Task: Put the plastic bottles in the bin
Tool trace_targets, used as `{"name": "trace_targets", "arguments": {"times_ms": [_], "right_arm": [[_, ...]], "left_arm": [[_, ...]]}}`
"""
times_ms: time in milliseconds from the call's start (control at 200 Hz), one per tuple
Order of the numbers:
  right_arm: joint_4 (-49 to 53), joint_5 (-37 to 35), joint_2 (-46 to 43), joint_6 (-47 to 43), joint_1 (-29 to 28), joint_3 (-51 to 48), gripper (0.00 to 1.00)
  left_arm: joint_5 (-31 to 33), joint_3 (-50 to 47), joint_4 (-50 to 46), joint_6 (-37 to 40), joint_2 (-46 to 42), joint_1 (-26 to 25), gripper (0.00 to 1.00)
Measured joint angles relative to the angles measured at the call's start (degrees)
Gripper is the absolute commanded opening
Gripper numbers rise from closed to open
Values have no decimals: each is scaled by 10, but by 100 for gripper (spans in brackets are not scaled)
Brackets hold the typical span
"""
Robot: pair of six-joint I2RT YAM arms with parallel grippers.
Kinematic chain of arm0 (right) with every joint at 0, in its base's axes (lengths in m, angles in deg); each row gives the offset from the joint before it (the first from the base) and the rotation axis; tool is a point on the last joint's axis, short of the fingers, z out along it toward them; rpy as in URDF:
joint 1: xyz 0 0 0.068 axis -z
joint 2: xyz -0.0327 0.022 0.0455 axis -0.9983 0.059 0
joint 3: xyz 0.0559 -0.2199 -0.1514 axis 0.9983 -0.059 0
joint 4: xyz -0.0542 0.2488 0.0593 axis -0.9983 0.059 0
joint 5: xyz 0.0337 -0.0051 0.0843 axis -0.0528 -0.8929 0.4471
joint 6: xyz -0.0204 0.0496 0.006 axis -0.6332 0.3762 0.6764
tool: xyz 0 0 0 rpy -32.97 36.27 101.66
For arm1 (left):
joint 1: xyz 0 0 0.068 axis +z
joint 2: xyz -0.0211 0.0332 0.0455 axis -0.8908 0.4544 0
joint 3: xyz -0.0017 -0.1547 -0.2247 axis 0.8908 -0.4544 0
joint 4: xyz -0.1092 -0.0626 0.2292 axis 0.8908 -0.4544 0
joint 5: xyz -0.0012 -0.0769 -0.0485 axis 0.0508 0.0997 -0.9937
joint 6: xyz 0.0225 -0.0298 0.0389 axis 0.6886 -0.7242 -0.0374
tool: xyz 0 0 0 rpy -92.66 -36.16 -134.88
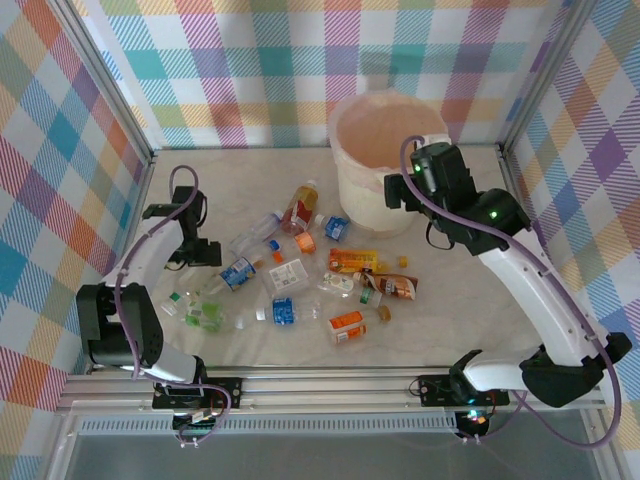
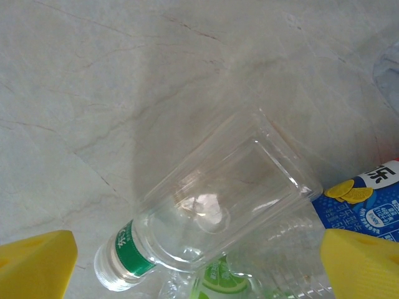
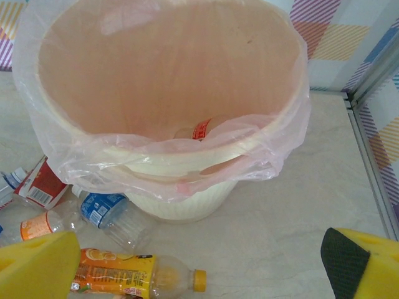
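Loud plaid walls all round, with a pale marbled counter [image 1: 455, 320] in the middle. The left pincer [image 1: 205, 252] is spread wide with nothing in it, hovering over a clear bottle with a green band [image 2: 212, 212] that's lying on its side at the left end of the pile. The right pincer [image 1: 397, 192] is just as wide and empty, up by the near rim of the bin [image 1: 360, 210] at the back. Looks like one red-labelled bottle [image 3: 201, 129] is already down inside, though it's hard to be sure past the liner. The other bottles [image 1: 300, 280], roughly a dozen, are strewn on the counter between the arms, so I'd say this is barely started.
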Motion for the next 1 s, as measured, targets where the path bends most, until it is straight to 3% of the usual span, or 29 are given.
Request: {"name": "trace_targets", "arguments": {"times_ms": [415, 685, 1000], "right_arm": [[2, 0, 12, 7, 0, -10, 100], [2, 0, 12, 9, 0, -10, 100], [1, 0, 12, 9, 0, -11, 100]], "left_arm": [[-9, -14, 2, -3, 41, 10, 96], [-10, -15, 16, -11, 68, 35, 83], [-19, -14, 54, -26, 113, 91, 83]]}}
